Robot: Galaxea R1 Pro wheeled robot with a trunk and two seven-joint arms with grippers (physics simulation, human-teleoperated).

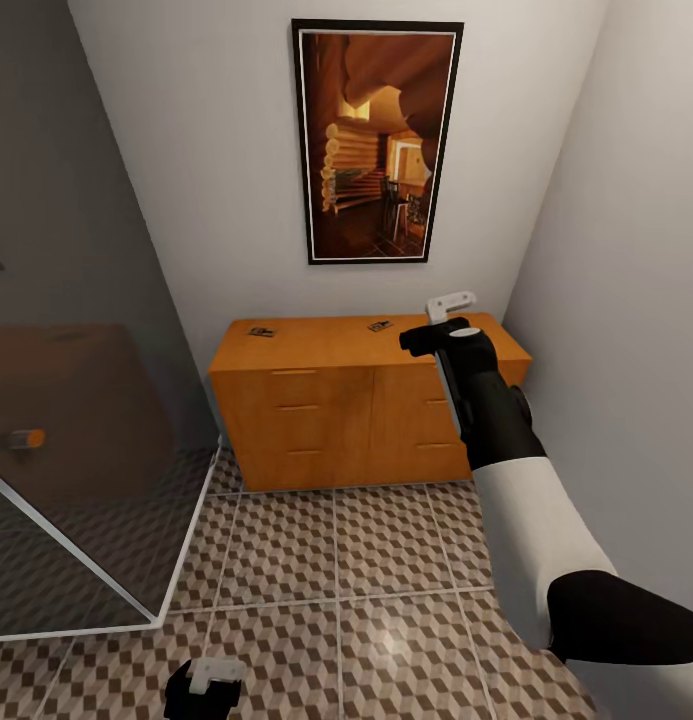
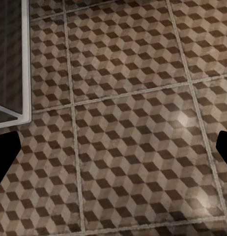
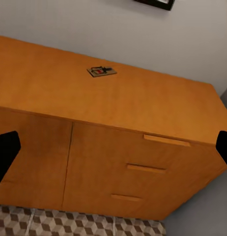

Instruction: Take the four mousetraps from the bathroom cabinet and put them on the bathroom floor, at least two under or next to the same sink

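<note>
Two mousetraps (image 1: 261, 331) (image 1: 380, 325) lie well apart on the cabinet (image 1: 326, 400) surface, each probably light, stiff and thin, best pinched across the board's long edges, while the right gripper (image 1: 452, 306) hovers near the second with fingers spread wide and empty, the left gripper (image 1: 214, 675) likewise open over the bathroom floor (image 1: 366, 570).

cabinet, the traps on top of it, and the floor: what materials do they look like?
Cabinet: orange-brown wood, smooth satin finish, faint grain, matching bar handles. The two mousetraps on its top: probably tan wood boards with dark metal parts; too small to be sure. Floor: glazed-looking tile, printed cube pattern, pale grout lines, a soft light glare.
</note>
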